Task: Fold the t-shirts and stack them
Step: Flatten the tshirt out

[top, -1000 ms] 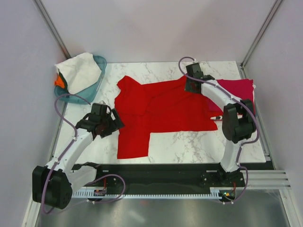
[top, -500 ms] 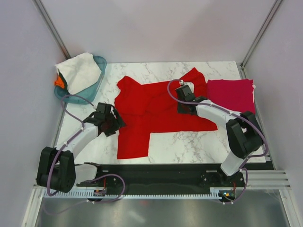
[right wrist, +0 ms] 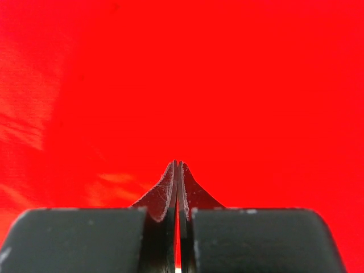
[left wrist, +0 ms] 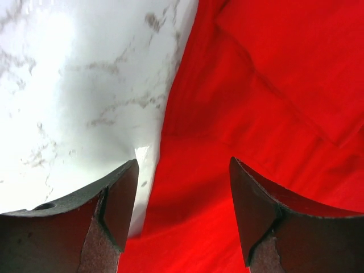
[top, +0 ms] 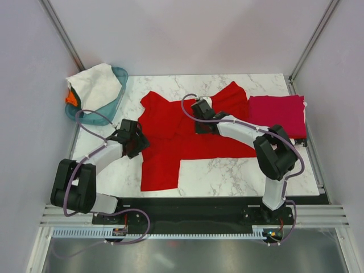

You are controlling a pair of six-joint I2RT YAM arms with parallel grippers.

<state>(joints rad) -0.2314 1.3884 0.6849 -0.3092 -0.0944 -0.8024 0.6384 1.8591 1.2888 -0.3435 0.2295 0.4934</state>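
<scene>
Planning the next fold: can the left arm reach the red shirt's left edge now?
Probably yes: the jaws of the left arm stand open just above the edge of the red shirt, where it meets the table, and nothing lies between.

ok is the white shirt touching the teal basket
Touching. The top external view shows the white shirt lying in the teal basket and draped over its rim on the far and left sides.

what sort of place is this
Likely a lab robot cell: left arm and right arm mounted at a marble-look table, plain walls around, red t-shirt laid out.
</scene>
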